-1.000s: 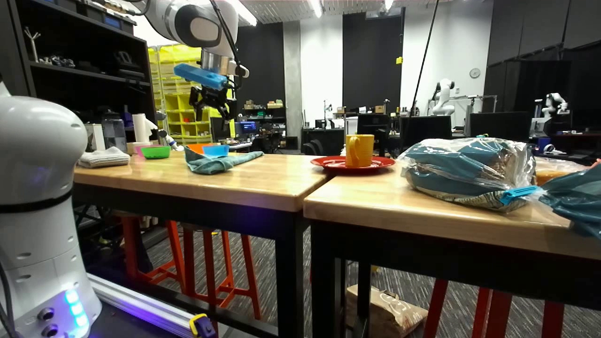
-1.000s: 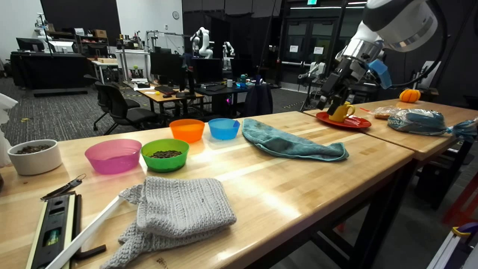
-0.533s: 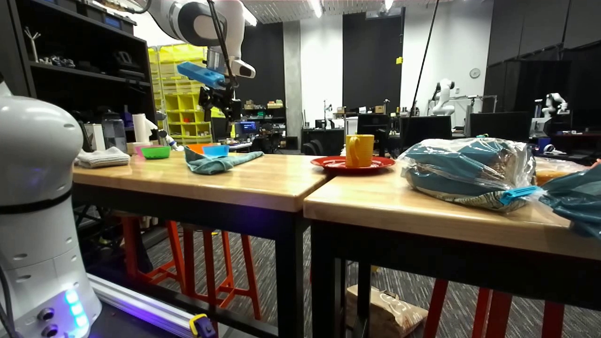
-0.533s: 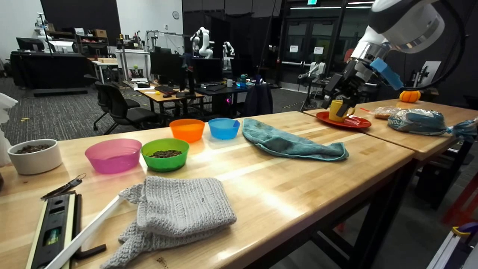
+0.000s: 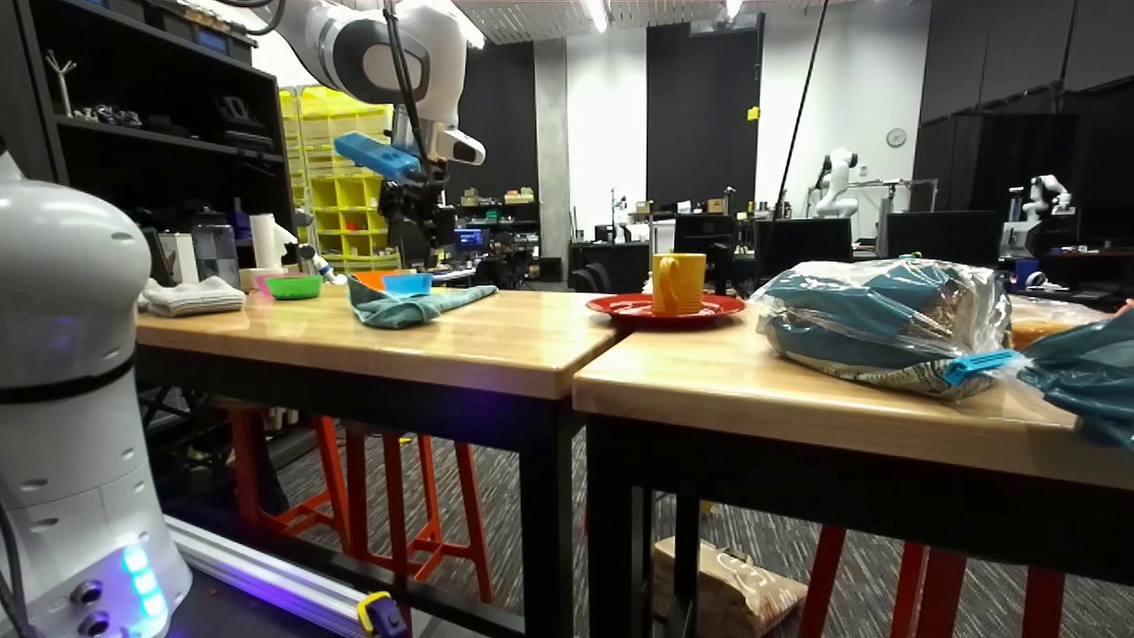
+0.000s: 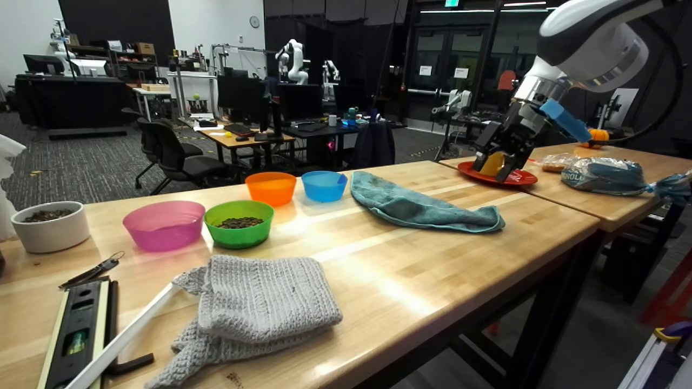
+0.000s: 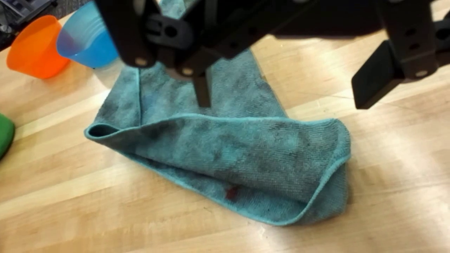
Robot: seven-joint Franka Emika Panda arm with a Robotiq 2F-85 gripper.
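Altogether one teal towel (image 7: 228,151), five bowls (image 6: 238,237).

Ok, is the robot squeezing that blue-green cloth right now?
No, in the wrist view the jaws stand wide open and the blue-green cloth lies on the wooden table, none of it pinched between them.

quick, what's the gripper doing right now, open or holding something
Gripper: open, holding nothing, above the teal cloth.

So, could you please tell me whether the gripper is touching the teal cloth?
Apart: in an exterior view, wooden tabletop shows between the gripper and the teal cloth below it.
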